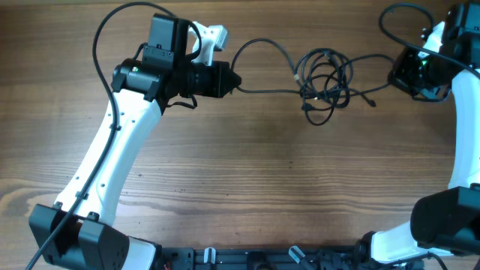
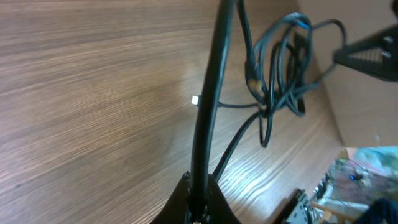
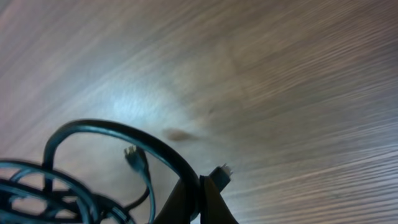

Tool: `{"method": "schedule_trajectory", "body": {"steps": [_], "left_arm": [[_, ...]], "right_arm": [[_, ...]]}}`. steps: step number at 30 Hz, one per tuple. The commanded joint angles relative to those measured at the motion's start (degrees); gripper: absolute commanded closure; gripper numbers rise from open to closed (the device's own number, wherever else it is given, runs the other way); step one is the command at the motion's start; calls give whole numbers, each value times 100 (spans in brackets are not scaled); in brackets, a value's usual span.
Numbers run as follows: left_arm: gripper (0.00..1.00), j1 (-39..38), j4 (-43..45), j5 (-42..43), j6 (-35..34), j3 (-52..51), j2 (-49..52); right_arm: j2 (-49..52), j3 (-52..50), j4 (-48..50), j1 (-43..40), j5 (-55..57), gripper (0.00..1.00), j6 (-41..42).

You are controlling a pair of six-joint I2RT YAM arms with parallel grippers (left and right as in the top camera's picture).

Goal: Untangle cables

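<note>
Both left hand [image 1: 238, 81] and right hand [image 1: 394, 74] pinch the cables [image 1: 321, 95], knotted in the air between.

The overhead camera looks straight down on my whole table [image 1: 247, 172]. My two wrist cameras sit low and close, facing inward over the same cables [image 1: 324, 79] between them.

Overhead view: within the cables [image 1: 324, 79], the order in which the cords cross at the knot is too small to resolve. The right arm [image 1: 465, 112] is cut off by the right edge.

Left wrist view: the left gripper [image 2: 198, 202] is cropped by the bottom edge. The nearest cord is blurred. The coloured clutter [image 2: 367, 180] at lower right is unidentifiable.

Right wrist view: the right gripper [image 3: 198, 202] is cropped at the bottom edge. The bundle runs off the lower left corner, out of focus.
</note>
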Motion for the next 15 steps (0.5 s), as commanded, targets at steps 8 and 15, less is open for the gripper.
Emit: {"method": "schedule_trajectory", "body": {"steps": [8,15], "left_arm": [[96,-387,-247,-664,-181,52,96],[91,-557,-492,-660,-138,52,691]], "right_arm": [[61,-22,-597,1709,-389,96,-846],[109,-269,98,1934,-337,87,-400]]}}
